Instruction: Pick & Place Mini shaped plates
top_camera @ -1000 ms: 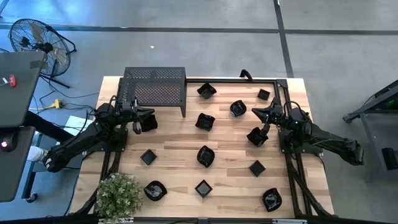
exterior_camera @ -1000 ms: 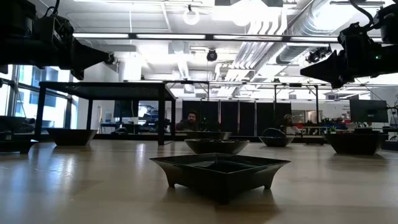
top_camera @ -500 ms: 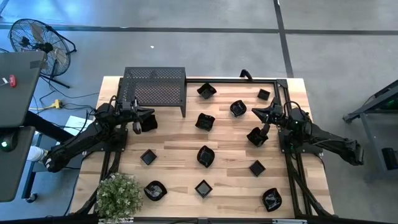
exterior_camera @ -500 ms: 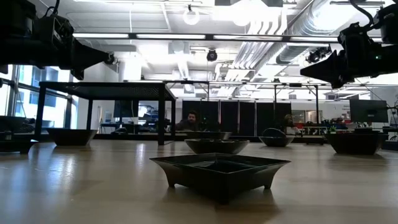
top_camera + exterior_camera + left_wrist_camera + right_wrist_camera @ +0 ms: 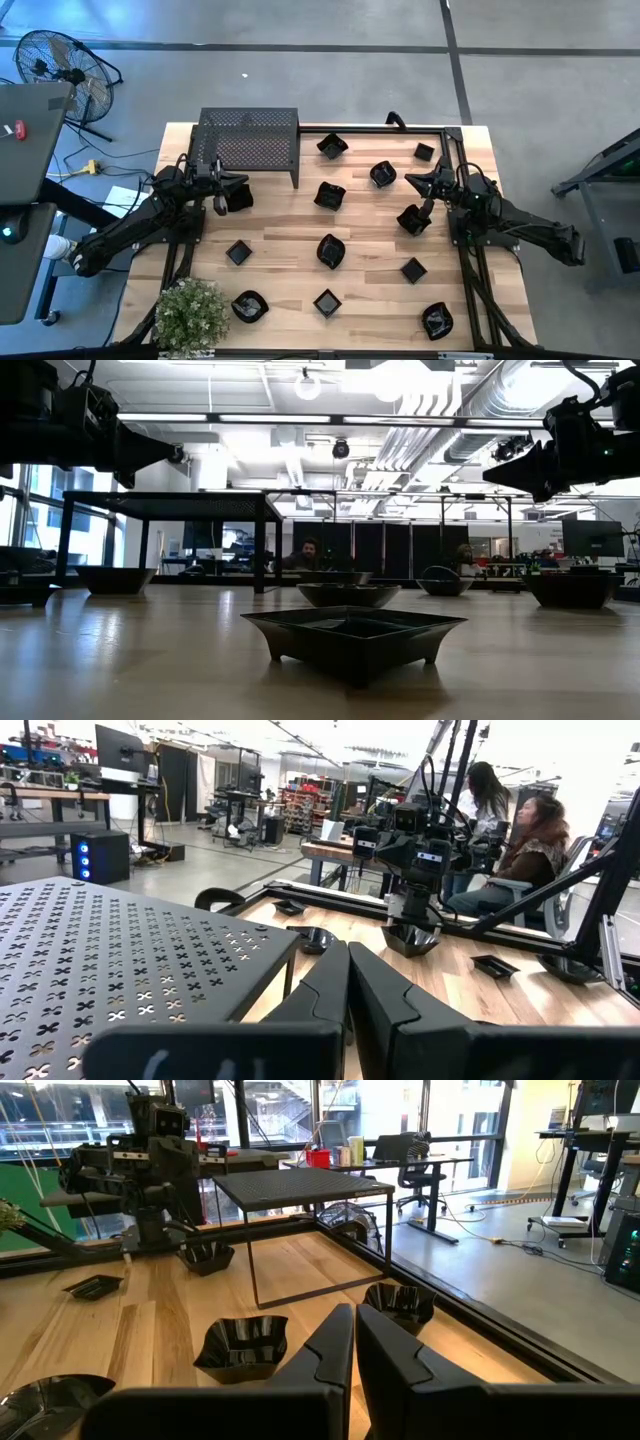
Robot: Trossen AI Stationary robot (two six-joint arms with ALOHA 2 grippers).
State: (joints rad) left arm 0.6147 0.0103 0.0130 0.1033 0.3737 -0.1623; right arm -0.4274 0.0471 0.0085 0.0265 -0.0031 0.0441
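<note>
At nine o'clock on the worktop (image 5: 290, 225), left end effector (image 5: 243, 186) pressed together, empty, beside the shelf (image 5: 250, 143), plates (image 5: 331, 250) scattered from centre to three o'clock, right end effector (image 5: 412, 181) pressed together, empty, at three o'clock.

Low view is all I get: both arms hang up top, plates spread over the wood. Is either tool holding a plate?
Observer: No. Its wrist view shows the left tool shut with nothing in it.
Operator: And the right one?
Observer: The right tool is shut and empty too, going by its own wrist view.
Operator: Where does the shelf stand relative to the arms?
Observer: From above, the perforated shelf stands on the left arm's side of the table, close beside the left tool.
</note>
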